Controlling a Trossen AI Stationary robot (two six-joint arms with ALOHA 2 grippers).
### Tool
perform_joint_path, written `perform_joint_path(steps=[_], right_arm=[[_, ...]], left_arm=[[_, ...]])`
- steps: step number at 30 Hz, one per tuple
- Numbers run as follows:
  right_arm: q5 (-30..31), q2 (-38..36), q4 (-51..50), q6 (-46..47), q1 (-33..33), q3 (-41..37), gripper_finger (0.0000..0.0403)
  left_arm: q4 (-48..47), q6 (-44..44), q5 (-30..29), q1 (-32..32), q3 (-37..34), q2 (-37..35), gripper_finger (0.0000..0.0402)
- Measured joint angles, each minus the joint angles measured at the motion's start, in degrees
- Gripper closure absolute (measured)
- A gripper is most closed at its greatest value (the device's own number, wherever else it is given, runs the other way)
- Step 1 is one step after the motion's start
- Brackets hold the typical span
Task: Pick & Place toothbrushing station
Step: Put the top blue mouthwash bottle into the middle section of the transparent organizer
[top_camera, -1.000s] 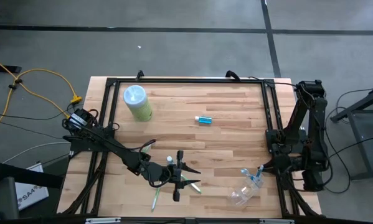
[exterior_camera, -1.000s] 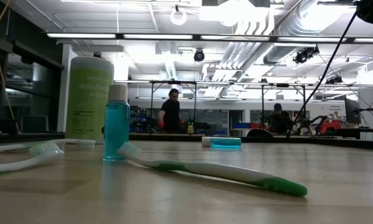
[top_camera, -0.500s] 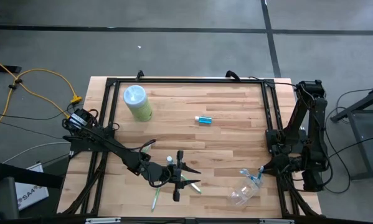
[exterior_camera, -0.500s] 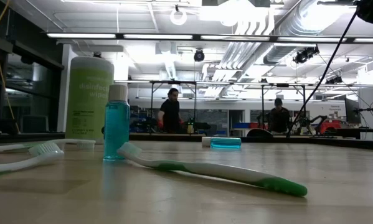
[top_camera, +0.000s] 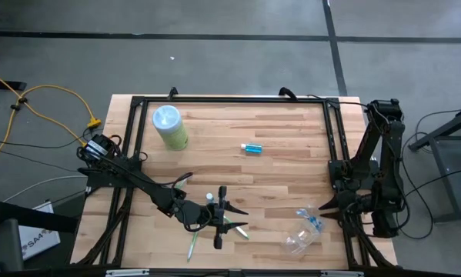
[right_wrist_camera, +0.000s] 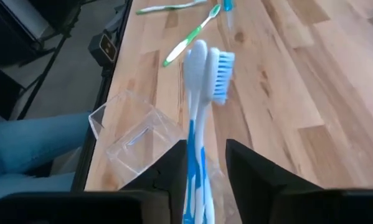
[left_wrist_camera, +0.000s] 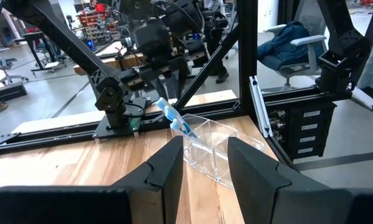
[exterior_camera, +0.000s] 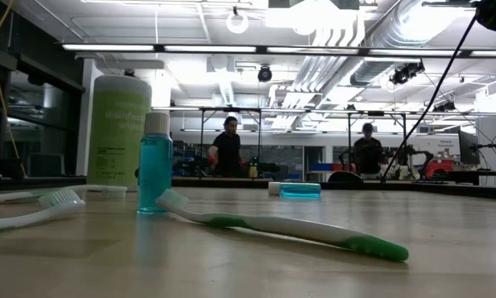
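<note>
The right end effector stands parted around a blue brush beside the cup. The left end effector hovers released over green brushes. Most items lie loose on the counter, so most work remains.

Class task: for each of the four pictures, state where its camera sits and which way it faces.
High view: overhead, straight down; both arms, left tool, right tool.
Low view: table height, level into the room; a bit of the right arm, top right corner.
Left wrist view: past its fingers toward the clear cup.
Right wrist view: past its fingers at a blue toothbrush.
Shared: high and wrist views all show the clear cup.
</note>
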Motion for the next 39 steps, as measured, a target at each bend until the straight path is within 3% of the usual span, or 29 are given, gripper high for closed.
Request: perform_joint_path(steps=[12, 19, 24, 29, 35, 39], right_arm=[[-2.0, -1.1, 0.9, -0.8, -0.1, 2.2, 0.029], [0.9, -4.4, 0.1, -7.8, -1.6, 6.2, 0.0297], [0.9, -6.4, 2.6, -21.2, -6.9, 8.2, 0.0297], [0.9, -7.7, 8.2, -36.8, -14.0, 8.3, 0.0298], [0.2, -8.8, 13.0, -45.6, -24.4, 8.3, 0.0299], [-4.5, -9.0, 17.2, -50.4, -31.3, 8.3, 0.03]], left_arm=[[0.0, 0.1, 0.0, 0.0, 0.0, 0.0, 0.028], [0.0, -2.1, 0.0, 0.0, 0.0, 0.0, 0.028], [-0.2, -2.6, -0.4, 0.0, 0.0, 0.0, 0.028], [-4.3, -3.6, -8.3, -0.8, 0.0, -0.3, 0.028], [-9.4, -9.1, -14.0, -2.4, 0.0, -2.2, 0.028], [-10.0, -9.0, -16.9, -4.1, 0.0, -2.6, 0.028]])
